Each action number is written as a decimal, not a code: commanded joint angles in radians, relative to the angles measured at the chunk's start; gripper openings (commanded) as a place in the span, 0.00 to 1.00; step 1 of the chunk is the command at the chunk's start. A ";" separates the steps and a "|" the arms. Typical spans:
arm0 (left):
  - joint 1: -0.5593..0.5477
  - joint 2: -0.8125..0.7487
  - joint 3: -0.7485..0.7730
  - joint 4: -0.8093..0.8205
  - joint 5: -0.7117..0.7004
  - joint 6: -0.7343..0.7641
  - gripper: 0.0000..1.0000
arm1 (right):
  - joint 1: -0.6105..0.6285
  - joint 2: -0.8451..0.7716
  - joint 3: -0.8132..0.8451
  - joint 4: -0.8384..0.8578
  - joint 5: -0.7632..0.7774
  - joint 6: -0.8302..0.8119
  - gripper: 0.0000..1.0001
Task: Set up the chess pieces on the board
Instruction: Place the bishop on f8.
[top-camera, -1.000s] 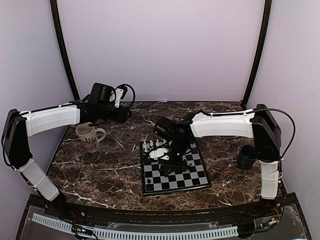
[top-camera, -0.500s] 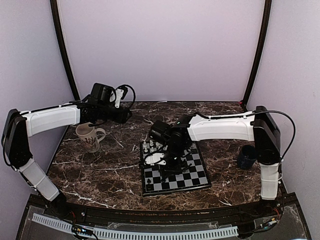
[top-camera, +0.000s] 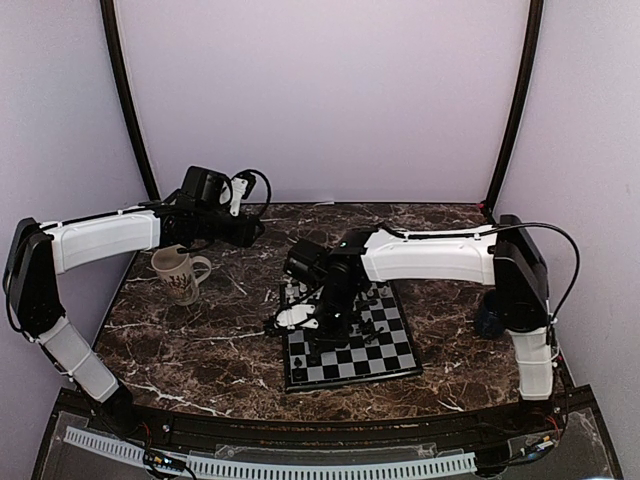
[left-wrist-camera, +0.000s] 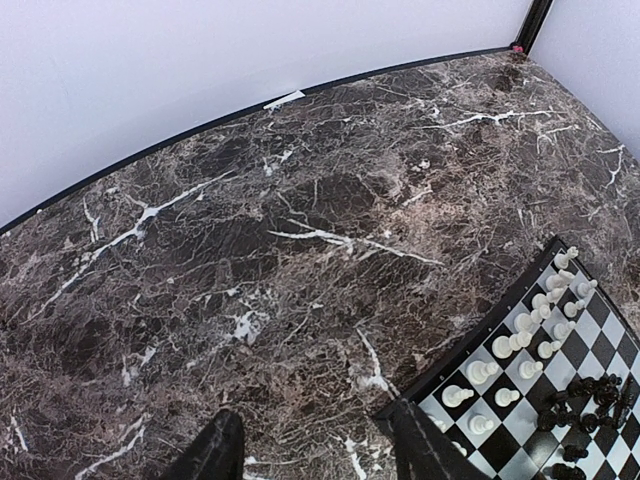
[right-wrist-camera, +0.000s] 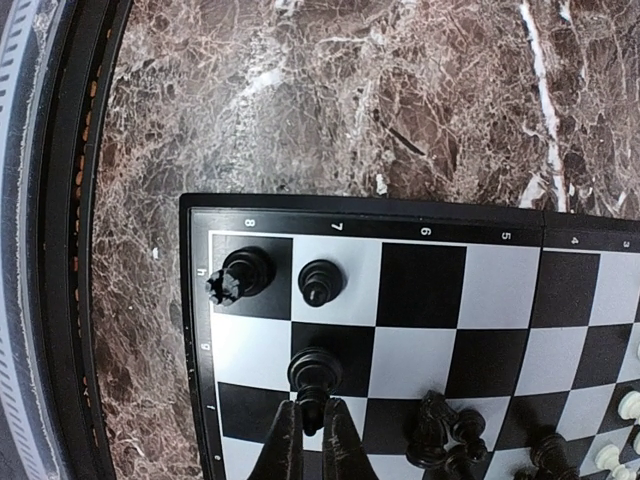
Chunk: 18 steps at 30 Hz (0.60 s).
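Clamping now: my right gripper (right-wrist-camera: 313, 418) has its two fingers pinched together on the top of one black piece (right-wrist-camera: 315, 372). That piece stands upright on a dark square just ahead of my fingertips, one square diagonally in from the corner of the board (right-wrist-camera: 300, 208).

- Straight past it: one black pawn (right-wrist-camera: 321, 282), upright on a light square at the rim.
- Past it and left: one black rook (right-wrist-camera: 245, 272) on the corner square. That makes two standing apart from my grip.
- Right of my fingers: a clump of black pieces (right-wrist-camera: 438, 430), touching each other; count unclear.
- Further right: a few white pieces (left-wrist-camera: 480, 372). The left wrist view shows more than ten in two rough rows, too small for a firm count.
- Beyond the board's rim: the marble table (right-wrist-camera: 300, 100).

My left gripper (left-wrist-camera: 312, 432) hangs above bare marble with its two fingers spread wide, nothing between them. The board's corner lies just right of it.

Off the board there is one white mug (top-camera: 180, 275) below my left forearm and one dark cup (top-camera: 490, 315) half hidden behind my right arm.
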 joint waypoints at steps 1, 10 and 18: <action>0.007 -0.009 0.008 -0.024 0.010 0.010 0.53 | 0.015 0.024 0.036 -0.003 0.009 0.013 0.03; 0.007 -0.006 0.009 -0.025 0.012 0.011 0.53 | 0.023 0.031 0.030 -0.002 0.015 0.011 0.03; 0.008 -0.004 0.010 -0.026 0.012 0.012 0.53 | 0.024 0.021 0.011 0.008 0.022 0.012 0.03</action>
